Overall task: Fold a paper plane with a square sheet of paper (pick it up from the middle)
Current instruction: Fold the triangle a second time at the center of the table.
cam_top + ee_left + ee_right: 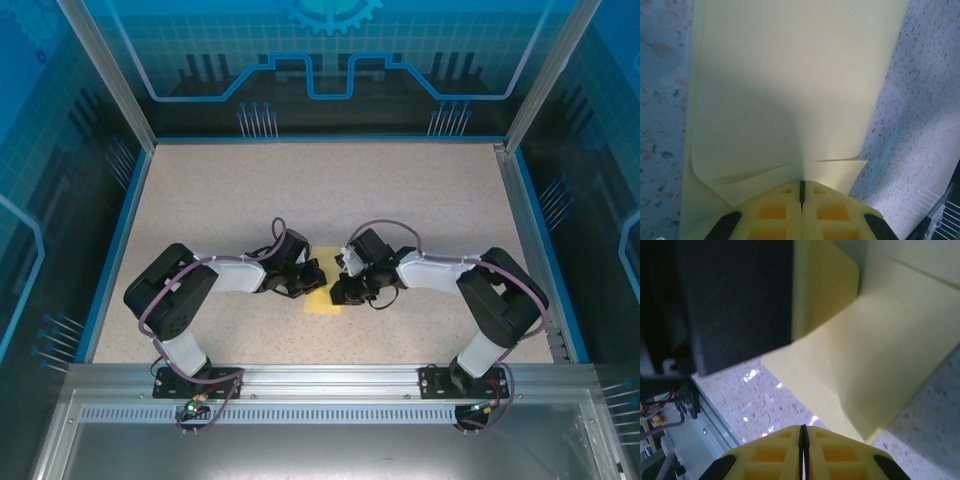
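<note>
At the left of the speckled surface (300, 190), seen from above, we note the left arm (190, 290) bent inward, with the left pincer (305, 280) at the near middle of the surface. On its wrist view we find the jaws fully closed, the yellow pads (775, 210) meeting along a thin dark seam, with the square sheet of paper (790, 75) pinched at their tips. The sheet creases and curls where it is caught, and runs away from the pincer as a broad pale-yellow panel over the surface. From above, the sheet sits between the two pincers, near the middle of the surface, partly hidden by both. To its right, the right pincer (347, 288) faces the left one from close by, carried by the right arm (480, 290), which mirrors the left. On the right wrist view we find its pads (840, 455) nearly together, a thin gap showing. The sheet there shows a fold line and a raised flap, its lower corner just beside the right-hand pad; we cannot tell whether any paper is caught in this pincer.
</note>
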Robot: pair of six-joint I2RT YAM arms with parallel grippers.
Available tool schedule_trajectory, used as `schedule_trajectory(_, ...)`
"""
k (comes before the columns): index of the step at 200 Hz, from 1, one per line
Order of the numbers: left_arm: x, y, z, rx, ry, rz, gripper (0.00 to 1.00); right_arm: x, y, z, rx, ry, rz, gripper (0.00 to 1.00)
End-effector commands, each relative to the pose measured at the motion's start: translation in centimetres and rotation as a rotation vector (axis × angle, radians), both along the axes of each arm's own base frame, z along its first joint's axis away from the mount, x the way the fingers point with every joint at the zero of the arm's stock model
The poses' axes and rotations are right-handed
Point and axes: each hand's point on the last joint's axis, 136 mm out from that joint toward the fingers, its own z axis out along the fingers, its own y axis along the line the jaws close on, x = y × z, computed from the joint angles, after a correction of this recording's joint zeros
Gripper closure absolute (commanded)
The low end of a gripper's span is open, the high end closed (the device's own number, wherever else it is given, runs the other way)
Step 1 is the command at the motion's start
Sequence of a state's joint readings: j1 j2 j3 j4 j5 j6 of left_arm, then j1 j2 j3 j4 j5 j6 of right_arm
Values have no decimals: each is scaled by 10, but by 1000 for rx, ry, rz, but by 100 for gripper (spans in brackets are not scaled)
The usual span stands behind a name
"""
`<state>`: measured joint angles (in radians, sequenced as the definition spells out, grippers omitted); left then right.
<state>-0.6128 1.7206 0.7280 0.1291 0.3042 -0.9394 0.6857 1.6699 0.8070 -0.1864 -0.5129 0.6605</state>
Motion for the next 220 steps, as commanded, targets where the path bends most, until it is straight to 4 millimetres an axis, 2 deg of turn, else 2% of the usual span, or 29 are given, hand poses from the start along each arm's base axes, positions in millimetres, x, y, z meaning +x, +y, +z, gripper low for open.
schedule_trajectory(1, -17, 17, -26, 106, 70, -7, 100, -4, 1, -22, -44, 60, -10, 90)
schedule_trajectory(27, -16, 16, -24, 99, 61, -12, 100, -16, -17, -52, -137, 117, -15, 91)
schedule_trajectory(46, -14, 14, -19, 90, 41, -18, 100, -26, -28, -64, -178, 147, -20, 92)
schedule_trajectory(60, -11, 12, -12, 81, 20, -23, 100, -29, -29, -66, -174, 154, -23, 93)
schedule_trajectory(101, -4, 3, 15, 16, -40, -32, 85, -26, -28, -63, -168, 147, -27, 94)
schedule_trajectory(121, -5, 1, 24, -11, -44, -30, 83, -24, -27, -62, -169, 142, -30, 94)
schedule_trajectory(148, -11, 0, 21, -46, -26, -23, 84, -23, -26, -61, -167, 138, -32, 94)
schedule_trajectory(169, -11, -9, 17, -90, -8, -44, 85, -23, -26, -60, -168, 136, -34, 94)
schedule_trajectory(193, -12, -15, 6, -113, 18, -50, 87, -23, -28, -62, -176, 141, -35, 94)
schedule_trajectory(220, -15, 1, -16, -27, 46, -1, 90, -25, -33, -65, -202, 145, -35, 96)
